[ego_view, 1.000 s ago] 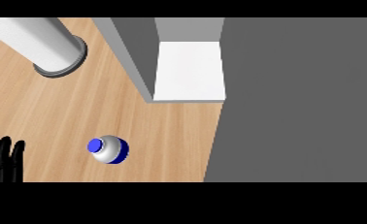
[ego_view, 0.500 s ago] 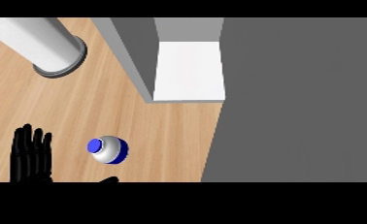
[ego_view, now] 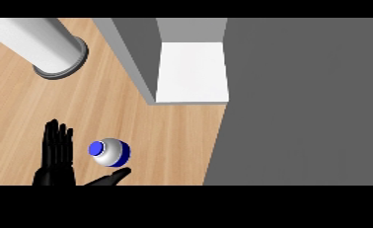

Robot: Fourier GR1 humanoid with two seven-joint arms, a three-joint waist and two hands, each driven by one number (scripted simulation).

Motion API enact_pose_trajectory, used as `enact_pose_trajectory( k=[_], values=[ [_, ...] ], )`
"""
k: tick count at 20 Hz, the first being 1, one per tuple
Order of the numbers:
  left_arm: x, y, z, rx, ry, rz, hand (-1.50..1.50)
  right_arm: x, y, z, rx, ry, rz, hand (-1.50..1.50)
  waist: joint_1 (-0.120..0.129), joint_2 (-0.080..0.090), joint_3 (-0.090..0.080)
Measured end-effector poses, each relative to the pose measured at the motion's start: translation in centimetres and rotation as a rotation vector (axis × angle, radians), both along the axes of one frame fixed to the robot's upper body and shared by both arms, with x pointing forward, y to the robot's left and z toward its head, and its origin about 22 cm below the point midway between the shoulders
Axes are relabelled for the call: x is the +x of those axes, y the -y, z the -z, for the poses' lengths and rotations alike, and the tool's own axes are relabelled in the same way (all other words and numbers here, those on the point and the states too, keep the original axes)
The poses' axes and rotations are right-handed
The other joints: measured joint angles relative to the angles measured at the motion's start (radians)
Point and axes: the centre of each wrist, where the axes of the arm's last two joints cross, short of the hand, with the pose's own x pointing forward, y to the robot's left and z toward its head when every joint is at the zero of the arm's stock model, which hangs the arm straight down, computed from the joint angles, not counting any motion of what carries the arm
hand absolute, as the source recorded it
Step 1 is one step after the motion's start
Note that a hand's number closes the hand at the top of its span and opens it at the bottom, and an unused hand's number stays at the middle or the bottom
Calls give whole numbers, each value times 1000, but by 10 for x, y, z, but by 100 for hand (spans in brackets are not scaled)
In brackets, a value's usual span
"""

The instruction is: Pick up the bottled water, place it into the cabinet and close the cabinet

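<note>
I see the wooden desk [ego_view: 94, 108] running from the view's left edge to a straight right edge, beyond which a dark grey panel [ego_view: 299, 103] fills the rest of the view. At the top, the cabinet [ego_view: 191, 71] stands open, its white floor showing between a grey side wall on the left and the dark panel on the right; its front edge sits well above the bottle. Between cabinet and bottle the desk is bare wood. In the upper left a pale cylinder [ego_view: 40, 44] rests on a dark round base.

The bottled water [ego_view: 110, 152] stands upright on the desk near the lower left, seen from above: a white rounded body with a blue cap.

Only one hand shows, low at the left; I can't tell from this view which arm it belongs to. The hand [ego_view: 56, 160] is open, its fingers straight and pointing up just left of the bottle, its thumb reaching out just below it. I see no contact with the bottle.
</note>
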Motion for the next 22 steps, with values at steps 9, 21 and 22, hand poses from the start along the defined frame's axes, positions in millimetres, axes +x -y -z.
enact_pose_trajectory(
  k=[9, 21, 22],
  values=[
    [10, 7, 48, -19, -25, 22, -150, 1, 0, 0, -9, 10, 18, -150, 0, 1, 0],
    [18, 5, 96, -30, -43, -2, -150, 2, 3, 1, -32, 19, 35, -150, 2, 1, 1],
    [20, 6, 101, -29, -42, -11, -150, 0, 4, 3, -39, 19, 35, -150, 0, 1, 1]
  ],
)
